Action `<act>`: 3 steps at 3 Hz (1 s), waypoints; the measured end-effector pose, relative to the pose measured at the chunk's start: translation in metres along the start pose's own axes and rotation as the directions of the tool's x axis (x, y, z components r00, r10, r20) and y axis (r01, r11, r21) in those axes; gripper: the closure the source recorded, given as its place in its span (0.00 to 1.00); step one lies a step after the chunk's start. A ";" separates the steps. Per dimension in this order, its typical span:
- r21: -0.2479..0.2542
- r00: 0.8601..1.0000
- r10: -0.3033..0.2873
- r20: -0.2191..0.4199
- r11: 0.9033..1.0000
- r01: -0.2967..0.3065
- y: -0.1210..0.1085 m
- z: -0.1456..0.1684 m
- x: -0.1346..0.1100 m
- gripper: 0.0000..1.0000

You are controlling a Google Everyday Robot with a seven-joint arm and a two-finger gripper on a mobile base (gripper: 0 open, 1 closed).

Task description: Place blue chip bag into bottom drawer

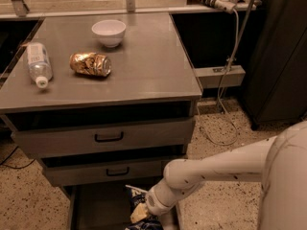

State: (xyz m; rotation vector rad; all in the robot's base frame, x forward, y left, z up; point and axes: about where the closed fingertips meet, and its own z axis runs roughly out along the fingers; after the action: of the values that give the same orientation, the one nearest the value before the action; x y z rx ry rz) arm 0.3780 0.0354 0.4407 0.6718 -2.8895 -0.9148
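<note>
The bottom drawer stands pulled out at the foot of the grey cabinet, a shallow dark tray with a raised left rail. The blue chip bag is a crinkled dark-blue bag with a white edge. It stands upright over the drawer's right part, under the second drawer front. My gripper comes in from the right on the white arm and is shut on the bag, low over the tray. The bag's lower part runs off the bottom edge of the camera view.
On the cabinet top are a white bowl, a crushed gold can and a lying water bottle. Two shut grey drawers with black handles are above the tray. A cable hangs at the right beside a dark cabinet.
</note>
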 end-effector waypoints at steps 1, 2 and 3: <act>-0.010 1.000 0.011 0.005 1.000 -0.011 -0.006 0.008 0.000 1.00; -0.033 0.995 0.070 0.066 0.997 -0.068 -0.034 0.030 -0.008 1.00; -0.086 0.982 0.155 0.103 0.985 -0.147 -0.064 0.064 -0.007 1.00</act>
State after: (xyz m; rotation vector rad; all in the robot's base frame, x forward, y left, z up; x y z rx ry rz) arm 0.3993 0.0262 0.3527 0.4015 -2.9303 -1.0686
